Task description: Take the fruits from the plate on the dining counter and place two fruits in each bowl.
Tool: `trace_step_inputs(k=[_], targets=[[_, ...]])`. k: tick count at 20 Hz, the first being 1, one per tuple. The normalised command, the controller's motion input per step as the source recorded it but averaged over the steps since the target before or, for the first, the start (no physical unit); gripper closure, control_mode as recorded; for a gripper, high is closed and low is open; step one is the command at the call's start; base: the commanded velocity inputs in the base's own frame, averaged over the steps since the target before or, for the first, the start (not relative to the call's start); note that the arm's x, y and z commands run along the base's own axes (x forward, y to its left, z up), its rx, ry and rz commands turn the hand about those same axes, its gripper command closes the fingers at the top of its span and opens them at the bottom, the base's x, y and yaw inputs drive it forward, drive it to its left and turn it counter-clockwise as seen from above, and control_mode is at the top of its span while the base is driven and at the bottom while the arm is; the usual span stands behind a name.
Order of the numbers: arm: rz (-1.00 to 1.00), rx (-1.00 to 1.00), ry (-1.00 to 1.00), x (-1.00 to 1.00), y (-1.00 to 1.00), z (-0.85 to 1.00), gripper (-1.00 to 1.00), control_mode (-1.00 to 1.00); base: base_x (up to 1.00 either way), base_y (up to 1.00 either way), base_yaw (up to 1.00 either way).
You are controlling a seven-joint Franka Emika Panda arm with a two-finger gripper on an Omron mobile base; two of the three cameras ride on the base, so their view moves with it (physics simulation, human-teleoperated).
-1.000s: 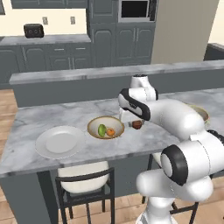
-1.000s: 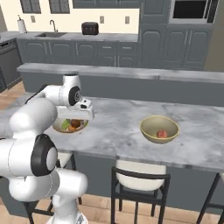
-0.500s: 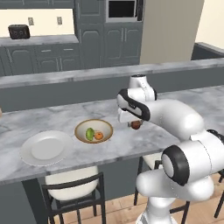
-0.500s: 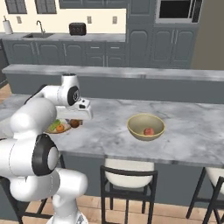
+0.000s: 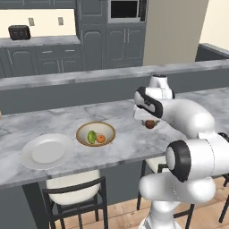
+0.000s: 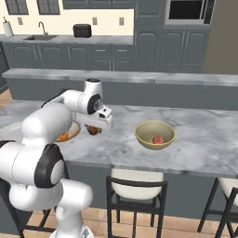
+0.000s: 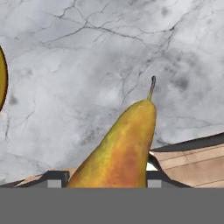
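My gripper [image 5: 150, 121] is shut on the brown pear-shaped fruit [image 5: 150, 125] and holds it just above the dining counter [image 5: 125, 112]. In the hand view the pear [image 7: 118, 153] stands between the fingertips [image 7: 57, 177], stem pointing away. The left tan bowl [image 5: 95, 129] holds a green fruit [image 5: 91, 137] and an orange fruit [image 5: 101, 138]; it lies left of the gripper. The white plate [image 5: 47, 151] further left is bare. From the right base view, my gripper [image 6: 95, 129] hovers left of the second bowl [image 6: 155, 132], which holds the reddish-pink fruit [image 6: 158, 139].
A raised grey ledge [image 5: 89, 78] runs along the far side of the counter. Stools [image 5: 74, 190] [image 6: 135, 179] stand under its near edge. A toaster [image 6: 82, 30] sits on the back worktop. Bare marble lies between the two bowls.
Both base views have slid sideways along the counter, so the camera moved; plate and bowls now sit further left in the picture. The gripper keeps the pear.
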Motion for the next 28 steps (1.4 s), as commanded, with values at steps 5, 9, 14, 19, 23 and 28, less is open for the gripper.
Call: trace_step_inputs(k=[5, 9, 14, 19, 23, 28], targets=[[0.01, 0.01, -0.05, 0.6, -1.0, 0.19, 1.0, -1.0, 0.0, 0.0, 0.0], [0.13, 0.0, -0.01, 0.32, -1.0, 0.42, 1.0, -1.0, 0.0, 0.0, 0.0], [0.04, -0.02, -0.11, 0.0, -0.96, 0.02, 1.0, -1.0, 0.0, 0.0, 0.0], [0.07, -0.03, -0.12, 0.0, -0.64, -0.33, 1.0, -1.0, 0.0, 0.0, 0.0], [0.1, -0.06, -0.02, 0.28, -0.43, -0.33, 1.0, -1.0, 0.0, 0.0, 0.0], [0.09, -0.01, 0.01, 0.55, -0.47, -0.12, 1.0, -1.0, 0.0, 0.0, 0.0]])
